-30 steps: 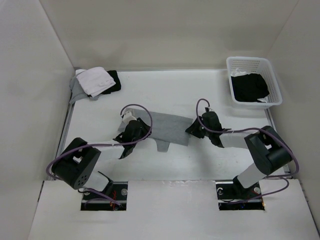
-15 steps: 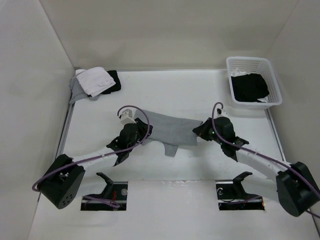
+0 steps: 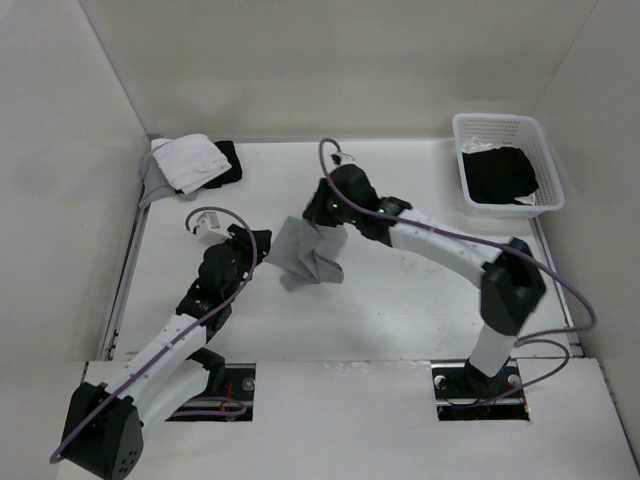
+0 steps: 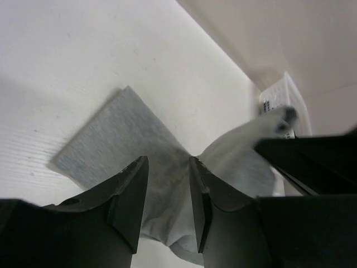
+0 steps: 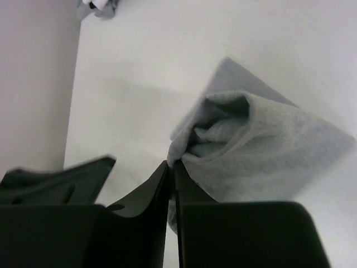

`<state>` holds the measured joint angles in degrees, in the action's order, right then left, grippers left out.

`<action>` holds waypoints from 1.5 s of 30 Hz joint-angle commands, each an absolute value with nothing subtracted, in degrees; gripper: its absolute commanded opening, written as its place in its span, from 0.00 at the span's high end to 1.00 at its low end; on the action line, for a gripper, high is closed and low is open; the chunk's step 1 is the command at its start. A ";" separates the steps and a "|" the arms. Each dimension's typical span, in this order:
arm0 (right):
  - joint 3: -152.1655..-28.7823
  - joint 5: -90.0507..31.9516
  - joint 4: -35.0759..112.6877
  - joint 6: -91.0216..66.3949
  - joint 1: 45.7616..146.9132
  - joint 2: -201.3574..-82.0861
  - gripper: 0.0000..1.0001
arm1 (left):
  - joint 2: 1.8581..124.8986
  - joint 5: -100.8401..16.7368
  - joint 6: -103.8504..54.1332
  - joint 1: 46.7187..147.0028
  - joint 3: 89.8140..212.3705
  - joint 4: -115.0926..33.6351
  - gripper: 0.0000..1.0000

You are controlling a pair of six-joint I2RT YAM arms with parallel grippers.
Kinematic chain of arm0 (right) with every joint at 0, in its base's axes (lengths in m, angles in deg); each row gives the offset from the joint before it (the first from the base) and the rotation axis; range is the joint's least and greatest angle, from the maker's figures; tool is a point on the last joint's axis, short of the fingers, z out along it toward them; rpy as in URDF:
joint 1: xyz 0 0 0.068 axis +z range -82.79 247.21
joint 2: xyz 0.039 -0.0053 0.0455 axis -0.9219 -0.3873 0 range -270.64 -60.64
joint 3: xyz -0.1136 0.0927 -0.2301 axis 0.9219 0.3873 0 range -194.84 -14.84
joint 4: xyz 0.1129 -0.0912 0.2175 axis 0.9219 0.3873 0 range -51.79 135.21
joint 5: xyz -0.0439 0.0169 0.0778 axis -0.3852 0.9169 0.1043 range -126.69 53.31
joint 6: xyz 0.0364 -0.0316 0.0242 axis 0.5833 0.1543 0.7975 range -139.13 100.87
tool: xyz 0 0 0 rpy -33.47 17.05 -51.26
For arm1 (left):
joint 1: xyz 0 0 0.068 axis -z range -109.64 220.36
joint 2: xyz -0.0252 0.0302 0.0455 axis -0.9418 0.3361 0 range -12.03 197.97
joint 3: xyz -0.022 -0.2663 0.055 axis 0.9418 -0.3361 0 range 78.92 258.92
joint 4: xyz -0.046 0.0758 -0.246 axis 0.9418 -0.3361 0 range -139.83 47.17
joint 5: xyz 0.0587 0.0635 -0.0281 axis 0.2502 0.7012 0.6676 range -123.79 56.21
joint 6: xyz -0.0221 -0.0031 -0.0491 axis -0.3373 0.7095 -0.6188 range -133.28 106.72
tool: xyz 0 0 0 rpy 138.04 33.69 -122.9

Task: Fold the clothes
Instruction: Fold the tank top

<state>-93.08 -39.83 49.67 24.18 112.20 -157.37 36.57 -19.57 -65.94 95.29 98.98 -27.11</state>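
The right gripper [image 3: 320,220] has its jaws clenched on an edge of the gray top [image 3: 308,258], which hangs bunched above the middle of the surface [image 3: 420,300]. The left gripper [image 3: 248,256] sits just left of the top with its jaws parted. Whether they grasp fabric, I cannot tell.

Robot arms: 2, namely the left arm [image 3: 170,340] and the right arm [image 3: 450,250].
Grippers: 2, namely the left gripper [image 3: 257,250] and the right gripper [image 3: 320,214]; two fingers each.
Gray top [image 3: 305,255]: 1.
Basket [image 3: 549,165]: 1, white.
Black garments: 2, namely the basket garment [image 3: 498,175] and the corner garment [image 3: 230,160].
White folded cloth [image 3: 190,163]: 1.
Pale gray cloth [image 3: 150,185] beneath the white one: 1.
Table [image 3: 400,310]: 1.
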 commanded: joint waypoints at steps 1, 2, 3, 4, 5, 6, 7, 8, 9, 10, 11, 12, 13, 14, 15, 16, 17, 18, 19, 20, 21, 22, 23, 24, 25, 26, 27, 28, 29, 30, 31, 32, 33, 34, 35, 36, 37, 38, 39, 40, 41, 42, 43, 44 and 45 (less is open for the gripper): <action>-106.11 -39.33 55.17 23.32 114.36 -170.46 0.82 | 32.10 -21.83 -64.96 91.33 98.26 -30.17 0.65; -110.33 -38.72 56.22 23.85 115.06 -174.25 0.73 | 31.22 -22.45 -64.96 90.19 98.17 -30.79 0.64; -113.33 -38.89 57.10 24.02 115.76 -177.07 0.65 | 30.43 -23.06 -64.96 89.22 98.17 -31.66 0.63; -114.84 -39.15 57.28 24.55 116.03 -178.75 0.61 | 29.64 -23.59 -64.96 88.26 98.08 -32.63 0.62; -114.95 -38.46 56.85 25.77 116.21 -179.03 0.57 | 28.85 -23.94 -64.87 87.55 98.08 -33.42 0.62; -113.82 -37.84 55.54 26.48 116.64 -178.07 0.54 | 28.32 -24.12 -64.70 86.93 98.00 -34.04 0.62; -111.80 -37.49 53.52 26.92 116.91 -176.41 0.52 | 27.88 -24.12 -64.61 86.58 97.91 -34.30 0.62; -109.09 -37.13 50.89 27.10 117.00 -173.96 0.51 | 27.70 -23.95 -64.43 86.05 97.91 -34.39 0.61; -105.84 -37.04 48.52 26.93 117.09 -171.15 0.50 | 27.79 -23.95 -64.43 85.87 97.99 -34.39 0.61; -103.46 -37.39 47.19 26.84 117.09 -168.94 0.50 | 28.31 -24.12 -64.43 85.96 98.26 -34.05 0.61; -100.04 -37.74 45.70 26.75 117.09 -166.23 0.50 | 29.18 -24.12 -64.43 86.66 98.87 -33.78 0.61; -96.87 -38.01 44.55 26.75 117.09 -163.67 0.52 | 30.59 -23.95 -64.34 87.62 99.57 -33.43 0.60; -93.88 -38.18 43.84 26.66 116.91 -161.30 0.59 | 32.08 -23.69 -64.08 88.94 100.36 -32.82 0.59; -90.98 -38.88 43.23 26.40 116.56 -159.19 0.67 | 33.92 -23.33 -63.64 90.43 101.15 -32.03 0.58; -87.99 -40.19 42.61 26.57 116.12 -157.25 0.74 | 35.59 -22.81 -63.21 92.01 101.86 -31.24 0.58; -85.09 -41.69 41.56 26.58 115.95 -155.32 0.81 | 37.00 -22.11 -62.94 93.59 102.56 -30.53 0.58; -82.80 -42.66 40.51 26.31 115.77 -153.99 0.83 | 37.97 -20.80 -62.85 95.00 103.00 -29.92 0.58; -81.39 -42.75 40.15 26.31 115.68 -153.72 0.85 | 38.42 -19.30 -62.85 96.23 103.18 -29.56 0.58; -80.68 -42.32 40.32 26.49 115.51 -153.89 0.87 | 38.60 -17.81 -62.76 97.37 103.35 -29.13 0.58; -80.32 -41.62 40.49 26.40 115.59 -154.50 0.88 | 38.86 -16.49 -62.67 98.43 103.53 -28.86 0.57; -79.97 -41.00 40.58 26.05 115.59 -155.12 0.89 | 39.47 -15.43 -62.24 99.40 103.88 -28.68 0.57; -79.44 -40.82 40.67 25.18 116.38 -155.38 0.90 | 40.69 -14.81 -61.45 100.02 104.41 -28.77 0.55; -78.48 -41.43 40.67 24.56 117.78 -155.47 0.91 | 42.36 -14.63 -60.92 100.20 105.19 -29.29 0.54; -76.91 -42.13 39.89 24.47 118.83 -154.52 0.91 | 44.03 -14.89 -61.00 100.11 105.64 -29.65 0.52; -75.06 -43.27 39.18 24.47 119.37 -153.12 0.91 | 45.18 -15.15 -61.18 100.11 105.90 -29.82 0.51; -72.70 -44.50 38.05 24.55 120.07 -151.27 0.91 | 46.23 -15.24 -61.53 99.85 105.91 -29.74 0.50; -70.15 -45.56 36.90 24.64 120.95 -149.17 0.90 | 46.85 -15.07 -62.23 99.41 105.38 -29.30 0.50; -68.21 -46.00 36.28 24.64 121.56 -147.67 0.90 | 47.21 -14.90 -63.10 98.71 104.77 -29.04 0.47; -65.58 -46.62 35.67 24.64 122.27 -145.13 0.88 | 47.56 -14.81 -63.81 97.57 104.07 -28.16 0.44; -63.03 -47.32 35.14 24.64 122.88 -142.84 0.84 | 48.08 -15.42 -64.25 96.00 103.45 -26.94 0.41; -60.48 -48.11 34.79 24.64 123.67 -140.64 0.77 | 48.79 -16.55 -64.52 94.50 103.10 -25.88 0.37; -58.11 -48.99 34.70 24.64 124.20 -138.62 0.71 | 50.01 -18.13 -64.26 93.18 103.09 -25.09 0.34; -55.91 -49.95 34.69 24.73 124.55 -136.51 0.66 | 51.68 -19.71 -64.17 91.95 103.70 -24.64 0.34; -53.80 -50.92 34.87 24.82 124.91 -134.58 0.61 | 53.17 -21.64 -64.52 90.98 104.14 -24.55 0.34; -51.86 -51.80 34.87 24.90 125.08 -132.64 0.56 | 54.23 -23.14 -64.61 90.45 104.50 -24.20 0.33; -50.10 -52.59 34.96 24.91 125.17 -130.71 0.52 | 54.94 -23.76 -64.35 90.53 104.85 -24.11 0.31; -48.43 -53.47 35.05 24.91 125.17 -128.78 0.50 | 55.47 -23.94 -63.91 90.53 105.11 -24.11 0.30; -46.76 -54.26 35.05 24.91 125.17 -126.58 0.47 | 55.99 -24.21 -63.47 90.01 105.20 -24.11 0.29; -45.35 -54.88 35.05 24.99 125.17 -124.38 0.45 | 56.70 -24.38 -63.12 89.22 105.46 -24.29 0.28; -43.95 -55.23 34.70 24.99 125.09 -122.19 0.43 | 57.40 -24.65 -62.85 88.17 105.90 -24.81 0.28; -42.80 -55.24 34.61 24.99 124.74 -119.90 0.41 | 58.01 -25.17 -62.68 87.29 106.17 -25.25 0.27; -41.83 -55.24 34.52 24.73 124.47 -117.88 0.39 | 58.28 -25.96 -62.67 86.84 106.34 -25.95 0.27; -41.30 -55.24 34.87 24.56 124.03 -116.20 0.38 | 58.11 -26.23 -62.85 86.93 106.43 -26.83 0.27; -40.60 -55.24 35.22 24.21 123.51 -114.19 0.36 | 57.67 -26.06 -62.76 87.54 106.26 -27.71 0.26; -39.90 -55.06 35.40 23.94 123.07 -112.43 0.35 | 56.80 -25.97 -62.67 88.33 106.00 -28.59 0.25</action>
